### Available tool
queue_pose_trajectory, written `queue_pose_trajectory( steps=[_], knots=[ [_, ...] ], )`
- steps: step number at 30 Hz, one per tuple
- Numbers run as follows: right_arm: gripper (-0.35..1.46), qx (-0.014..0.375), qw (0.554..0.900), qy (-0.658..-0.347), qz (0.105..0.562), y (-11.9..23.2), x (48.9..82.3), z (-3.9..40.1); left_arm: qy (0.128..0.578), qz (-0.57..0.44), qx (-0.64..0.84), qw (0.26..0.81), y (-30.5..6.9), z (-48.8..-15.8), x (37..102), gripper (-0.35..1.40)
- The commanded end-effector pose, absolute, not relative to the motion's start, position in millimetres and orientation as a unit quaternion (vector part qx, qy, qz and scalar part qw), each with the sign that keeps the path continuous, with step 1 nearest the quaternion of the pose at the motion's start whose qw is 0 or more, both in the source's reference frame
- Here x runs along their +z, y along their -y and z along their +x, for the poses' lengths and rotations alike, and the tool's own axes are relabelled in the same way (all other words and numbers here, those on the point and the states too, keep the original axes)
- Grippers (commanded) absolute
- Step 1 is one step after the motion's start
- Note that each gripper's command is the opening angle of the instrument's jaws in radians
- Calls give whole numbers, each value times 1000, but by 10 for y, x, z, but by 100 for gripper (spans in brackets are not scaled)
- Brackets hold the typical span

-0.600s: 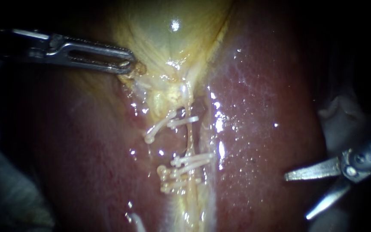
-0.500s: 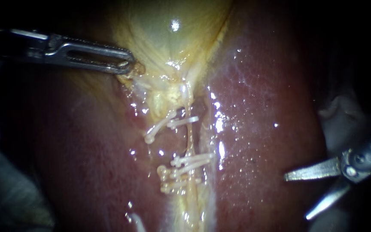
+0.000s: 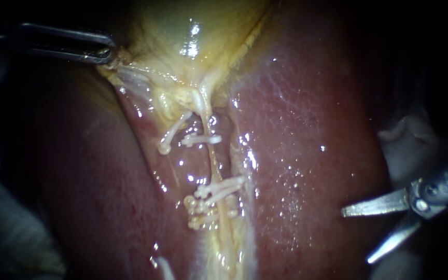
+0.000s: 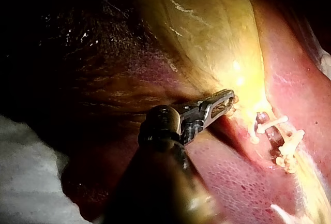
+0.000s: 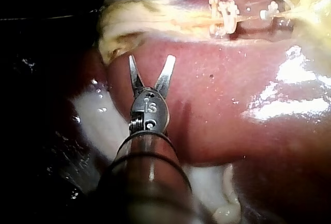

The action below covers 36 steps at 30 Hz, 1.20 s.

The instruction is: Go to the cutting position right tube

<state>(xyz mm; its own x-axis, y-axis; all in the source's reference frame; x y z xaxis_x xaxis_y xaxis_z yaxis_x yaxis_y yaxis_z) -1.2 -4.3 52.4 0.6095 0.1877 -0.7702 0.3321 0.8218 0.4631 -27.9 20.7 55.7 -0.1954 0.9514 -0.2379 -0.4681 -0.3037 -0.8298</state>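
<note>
The thin pale tube [image 3: 214, 165] runs down the groove in the liver [image 3: 307, 155] below the gallbladder [image 3: 182, 31]. One white clip [image 3: 201, 139] crosses it high up and a cluster of clips [image 3: 216, 193] crosses it lower down, with a bare stretch between them. Another clip [image 3: 173, 133] slants off just beside the upper one. The right instrument [image 3: 357, 237] is well apart from the tube, out at the liver's far edge. Its two narrow blades are spread wide and hold nothing. Only the right wrist view shows this instrument [image 5: 151, 59] from behind, with the tube [image 5: 251, 23] and clips ahead of it across bare liver and white gauze [image 5: 93, 115] beneath its shaft. The left instrument [image 3: 107, 52] has its jaws closed on the gallbladder's yellow edge, drawn taut. The left wrist view shows that grip [image 4: 223, 102] close up, which the endoscope leaves half dark.
</note>
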Motion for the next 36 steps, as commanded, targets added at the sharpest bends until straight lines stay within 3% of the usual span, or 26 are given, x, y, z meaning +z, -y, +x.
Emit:
queue_pose_trajectory(
  steps=[1, 12, 20, 28, 36],
  knots=[
    [144, -41, 848, -439, 295, 42, 525, -9, 311, -388, 708, 502, -207, -279, 558, -35],
    [142, 40, 851, -414, 322, 10, 558, 46, 312, -388, 706, 504, -207, -279, 558, -35],
    [144, 87, 854, -417, 299, -15, 588, 74, 311, -388, 706, 504, -206, -280, 558, -35],
    [142, 142, 851, -398, 312, -10, 630, 88, 311, -388, 706, 504, -206, -281, 558, -35],
    [144, 180, 816, -386, 391, 3, 672, 118, 311, -388, 706, 504, -206, -281, 558, -35]
  ],
)
